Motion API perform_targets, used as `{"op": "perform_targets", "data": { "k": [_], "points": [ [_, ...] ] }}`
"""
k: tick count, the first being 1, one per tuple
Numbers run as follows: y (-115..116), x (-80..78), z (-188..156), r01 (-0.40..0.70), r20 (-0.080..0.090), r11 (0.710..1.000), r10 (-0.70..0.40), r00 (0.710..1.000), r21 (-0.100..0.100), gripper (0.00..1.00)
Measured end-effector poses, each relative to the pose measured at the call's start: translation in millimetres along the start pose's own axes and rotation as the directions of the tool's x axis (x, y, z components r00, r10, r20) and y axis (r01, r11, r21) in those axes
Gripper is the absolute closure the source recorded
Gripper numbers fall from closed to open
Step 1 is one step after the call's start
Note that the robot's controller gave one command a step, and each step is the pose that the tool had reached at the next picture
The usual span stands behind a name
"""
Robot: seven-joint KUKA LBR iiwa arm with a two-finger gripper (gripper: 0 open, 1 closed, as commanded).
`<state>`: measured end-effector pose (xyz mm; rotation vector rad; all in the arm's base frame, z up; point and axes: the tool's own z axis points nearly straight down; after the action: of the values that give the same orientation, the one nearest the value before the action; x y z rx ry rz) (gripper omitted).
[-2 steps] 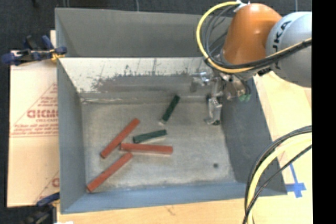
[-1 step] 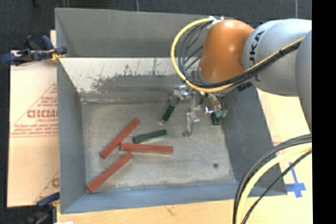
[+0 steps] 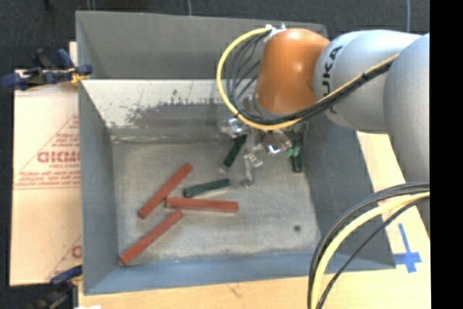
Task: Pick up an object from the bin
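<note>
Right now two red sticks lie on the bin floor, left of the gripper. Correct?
Not two. Three red sticks lie on the bin floor, left of the gripper. The camera view shows all three, close together.

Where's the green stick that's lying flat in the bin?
In the camera view the green stick lies near the middle of the bin, just above the level red stick and down-left of the gripper.
</note>
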<state>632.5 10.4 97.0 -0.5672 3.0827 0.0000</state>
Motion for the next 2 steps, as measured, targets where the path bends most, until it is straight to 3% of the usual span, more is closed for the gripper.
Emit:
{"op": "perform_targets", "data": {
  "k": [1, 2],
  "points": [
    [69.0, 6.3, 25.5, -0.018, -0.002, 1.0, 0.018, 1.0, -0.002, 1.0],
    [69.0, 6.3, 25.4, -0.017, -0.002, 1.0, 0.017, 1.0, -0.002, 1.0]
  ]
}}
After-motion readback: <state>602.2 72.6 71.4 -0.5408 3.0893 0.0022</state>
